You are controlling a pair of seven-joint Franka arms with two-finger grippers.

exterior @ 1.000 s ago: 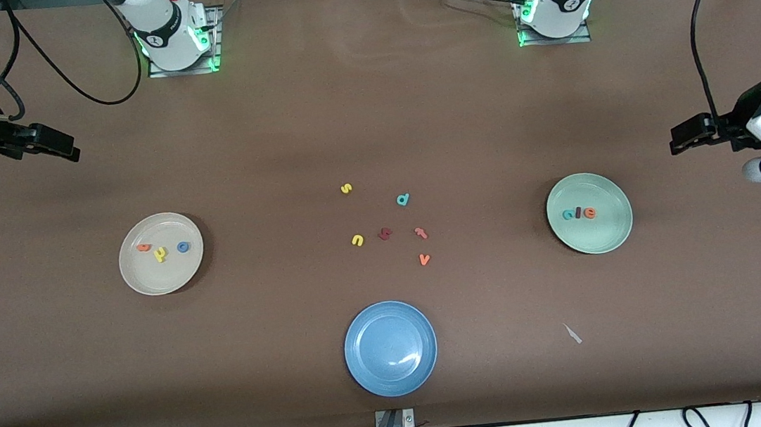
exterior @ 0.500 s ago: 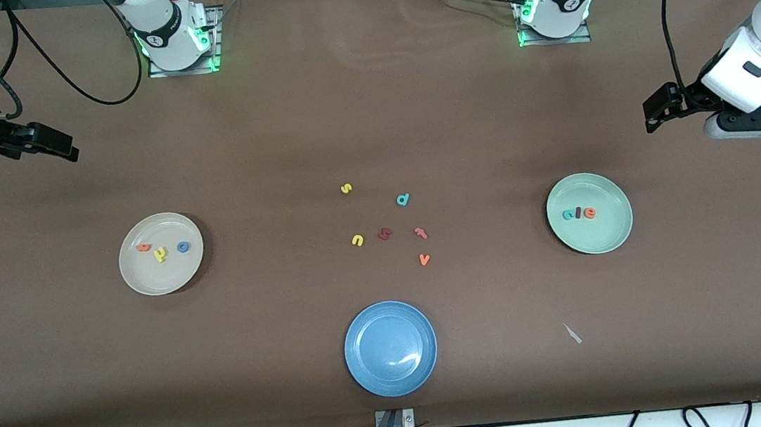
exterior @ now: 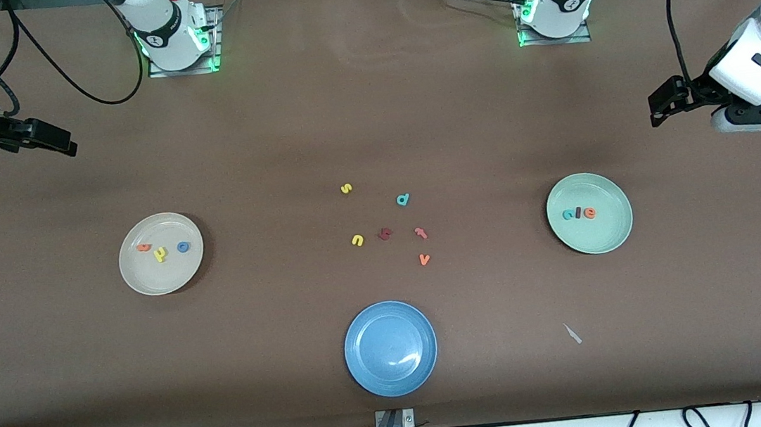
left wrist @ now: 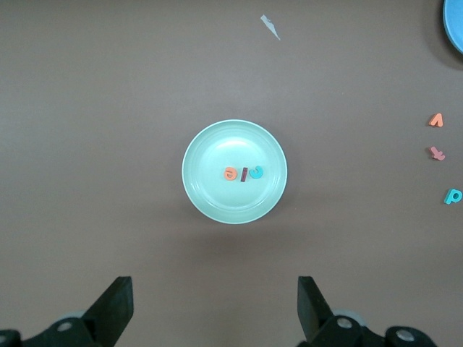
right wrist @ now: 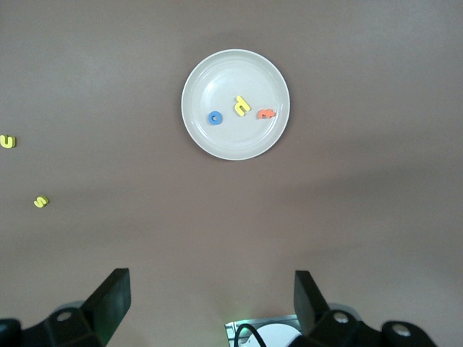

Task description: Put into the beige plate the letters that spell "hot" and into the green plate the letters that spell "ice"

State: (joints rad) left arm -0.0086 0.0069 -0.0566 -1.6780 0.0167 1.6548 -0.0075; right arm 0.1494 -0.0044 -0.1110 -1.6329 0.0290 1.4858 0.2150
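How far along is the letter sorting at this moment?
It looks finished. The yellow h, blue o and orange t lie in the beige plate; the teal c, dark red i and orange e lie in the green plate. Nothing is in hand: the left pincer and right pincer are open and empty.

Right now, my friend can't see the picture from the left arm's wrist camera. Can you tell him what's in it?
A green plate sits on a brown table with three tiny foam letters in it, an orange e, a dark red i and a teal c. The left gripper hangs open above the table beside the plate, holding nothing.
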